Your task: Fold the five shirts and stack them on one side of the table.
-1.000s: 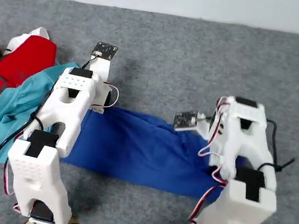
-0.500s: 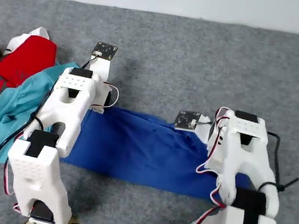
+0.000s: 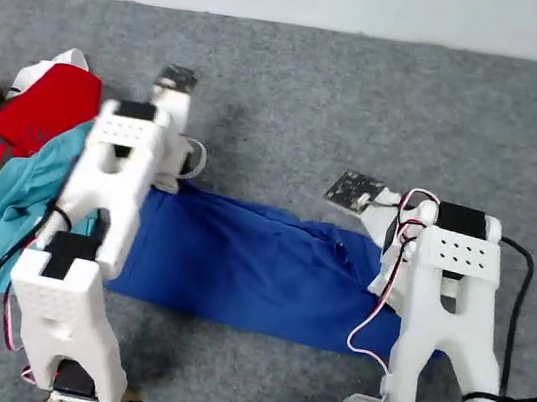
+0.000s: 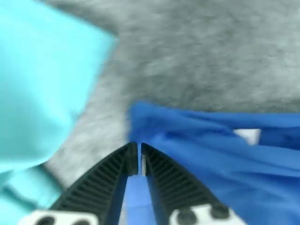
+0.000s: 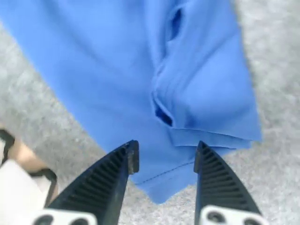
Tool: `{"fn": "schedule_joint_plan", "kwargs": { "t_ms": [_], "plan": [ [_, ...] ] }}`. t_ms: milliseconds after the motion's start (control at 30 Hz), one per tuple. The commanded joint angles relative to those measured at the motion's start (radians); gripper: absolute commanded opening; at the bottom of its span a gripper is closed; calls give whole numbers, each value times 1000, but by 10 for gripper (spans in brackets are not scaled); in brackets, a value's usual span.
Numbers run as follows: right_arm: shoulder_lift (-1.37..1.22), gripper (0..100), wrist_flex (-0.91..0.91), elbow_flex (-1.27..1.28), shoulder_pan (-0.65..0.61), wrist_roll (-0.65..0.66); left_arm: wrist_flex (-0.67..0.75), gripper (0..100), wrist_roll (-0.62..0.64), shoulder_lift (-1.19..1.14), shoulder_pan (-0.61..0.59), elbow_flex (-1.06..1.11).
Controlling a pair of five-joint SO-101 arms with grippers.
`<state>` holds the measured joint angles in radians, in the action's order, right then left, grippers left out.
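Pinched almost fully together, the left gripper (image 4: 139,149) has its two ribbed fingers clamped on an edge of the blue shirt (image 3: 258,270), with a strip of blue cloth showing between them just behind the tips. The right gripper (image 5: 164,151) hangs with its fingers spread wide and nothing between them, poised above the shirt's other end, where folded layers and a seam lie bunched. The blue shirt lies flattened into a long band on the grey table (image 3: 364,104), its long axis running across from the left arm to the right arm, and the right end sits a little nearer the arm bases than the left. Whether the collar or the hem is at either end I cannot tell, though a small white tag (image 4: 247,136) shows in the cloth in the left wrist view. Just beside the shirt's left end lies a teal shirt (image 3: 5,202), partly under the left arm. A red shirt (image 3: 44,112) is heaped beyond it, at the table's left edge.
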<state>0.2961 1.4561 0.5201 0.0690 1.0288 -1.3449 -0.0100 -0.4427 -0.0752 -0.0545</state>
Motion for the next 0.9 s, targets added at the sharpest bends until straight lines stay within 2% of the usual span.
{"fn": "schedule_joint_plan", "kwargs": {
  "t_ms": [0, 100, 233, 500, 667, 733, 867],
  "plan": [
    [19, 205, -18, -5, -7, -54, -163, 55, 8, -40, -89, -87],
    [25, 205, -19, -6, -8, -51, -278, 119, -6, -124, -127, -136],
    [24, 205, -16, -5, -8, -55, -362, 122, -57, -196, -130, -203],
    [21, 205, -12, -5, -8, -55, -405, 124, -60, -195, -130, -265],
    [19, 205, -28, -5, -8, -58, -408, 124, -55, -78, -129, -294],
    [18, 205, -104, 6, -7, -101, -408, 126, -55, -48, -117, -272],
    [5, 205, -401, 80, -50, -325, -407, 124, -54, -51, -74, -199]
  ]
}}
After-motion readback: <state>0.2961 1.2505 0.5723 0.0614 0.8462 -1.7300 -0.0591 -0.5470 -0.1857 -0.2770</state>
